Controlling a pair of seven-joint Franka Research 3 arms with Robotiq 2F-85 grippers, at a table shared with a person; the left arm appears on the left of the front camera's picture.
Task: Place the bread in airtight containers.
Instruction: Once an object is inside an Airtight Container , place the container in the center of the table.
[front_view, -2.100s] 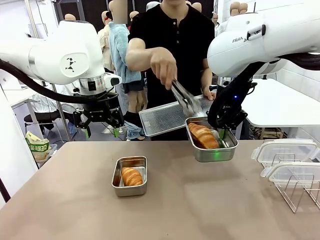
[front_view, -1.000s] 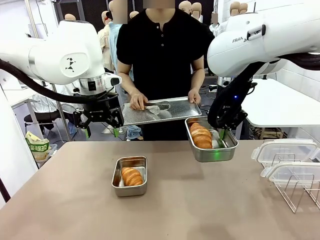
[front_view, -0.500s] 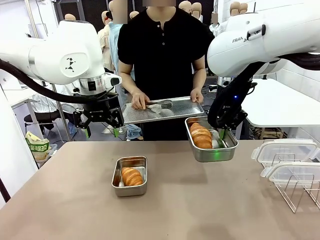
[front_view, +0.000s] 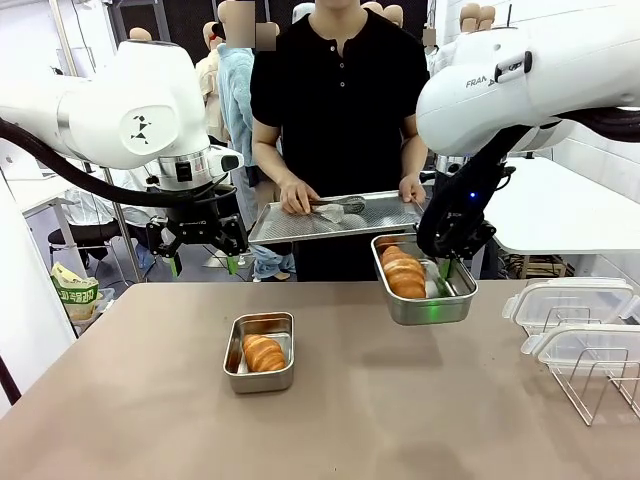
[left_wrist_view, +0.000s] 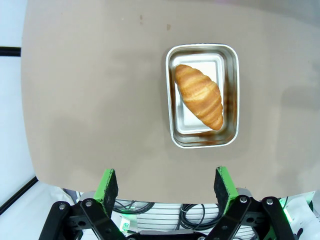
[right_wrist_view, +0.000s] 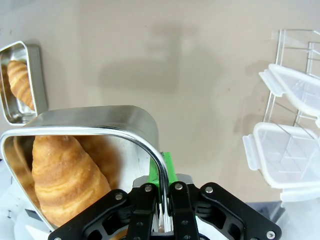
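Brown bench (front_view: 400, 420) out front, and a person at the far side holds a flat tray (front_view: 290, 226) with tongs (front_view: 335, 206) lying on it. The right pincer (front_view: 441, 268) is clamped tight on the rim of one steel container (front_view: 425, 302), which hangs in the air over the far right of the bench. One croissant (front_view: 404, 272) lies inside, along the tub's long axis. (Pinched by a single wall, it seems to hang a touch tilted.)

The second container (front_view: 259, 352) sits on the bench left of centre, long side running near to far, its croissant (front_view: 264, 352) slantwise inside. The left pincer (front_view: 203, 266) hovers above it and to the far left, jaws spread wide, nothing in them.

Both breads look housed. I'd say the carried tub wants setting straight down onto the bare bench beneath it. Clear lids (front_view: 570, 300) wait on a wire rack (front_view: 590, 385) at the right, nearest the right arm.
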